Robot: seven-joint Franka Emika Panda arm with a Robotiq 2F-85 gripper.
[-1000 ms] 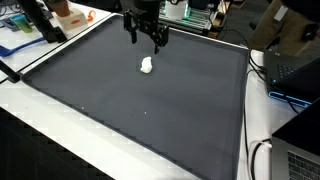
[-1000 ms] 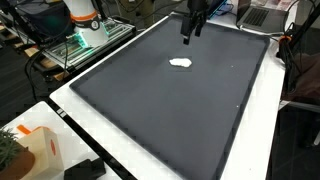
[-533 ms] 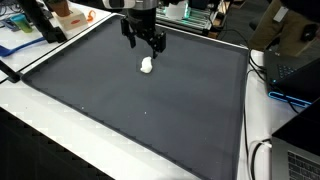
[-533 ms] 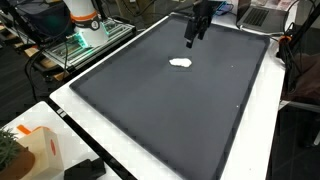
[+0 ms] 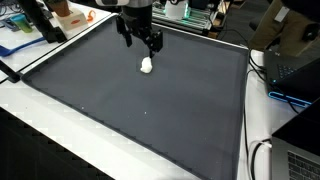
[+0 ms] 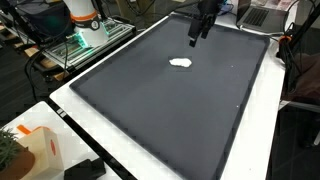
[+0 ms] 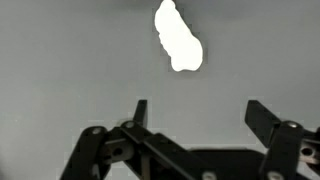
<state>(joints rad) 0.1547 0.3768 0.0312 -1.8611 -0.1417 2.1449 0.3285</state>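
A small white lumpy object (image 5: 147, 65) (image 6: 181, 62) lies on the dark grey mat (image 5: 140, 110) (image 6: 160, 110) near its far end. My gripper (image 5: 140, 42) (image 6: 197, 34) hangs in the air above the mat, close to the white object and apart from it. The wrist view looks straight down: the white object (image 7: 178, 38) sits near the top of the picture, while the gripper (image 7: 197, 112) stands open with nothing between its two dark fingers (image 7: 141, 112).
White table border (image 5: 60, 140) surrounds the mat. Laptops and cables (image 5: 295, 70) lie on one side. A pale beige box (image 5: 70, 15) and clutter stand at the far corner. In an exterior view a rack with a robot base (image 6: 85, 30) stands past the table.
The gripper has drifted slightly toward the white object, at the same height. Its jaws stayed open. The white object has not moved.
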